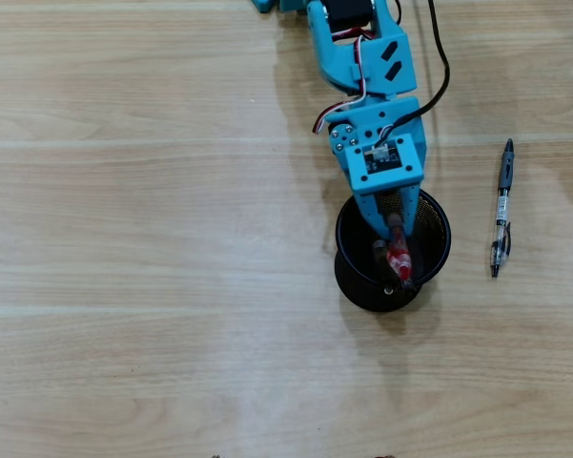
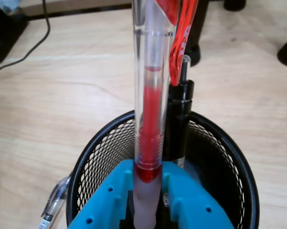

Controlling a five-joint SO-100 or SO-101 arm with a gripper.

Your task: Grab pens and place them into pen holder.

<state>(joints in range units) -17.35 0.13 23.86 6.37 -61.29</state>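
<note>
1. Currently, in the overhead view, the left half of the wooden desk [image 1: 124,239] carries nothing you need to act on.
2. Move right to the blue arm [image 1: 362,57], which enters from the top edge and reaches down over the pen holder [image 1: 348,277]. A black cable [image 1: 439,57] runs beside the arm.
3. Check the end effector [image 1: 397,250]: its tips sit inside the rim of the pen holder. In the wrist view the end effector [image 2: 148,191] is pinching the red pen [image 2: 148,119], with a blue finger pressed against each side of the clear barrel.
4. Note the red pen's attitude in the wrist view: the barrel stands roughly upright over the pen holder [image 2: 110,143], with red ink visible through the clear wall. In the overhead view the red pen [image 1: 399,256] shows within the holder's opening.
5. Observe a black pen [image 2: 179,124] just right of the red pen in the wrist view, standing inside the mesh cup.
6. Look at the lower-left corner of the wrist view: a clear pen [image 2: 55,202] lies on the desk [image 2: 62,95] just outside the holder.
7. Finish at the right of the overhead view: that same clear pen with black ends [image 1: 501,205] lies flat on the desk, near the pen holder but apart from it.
</note>
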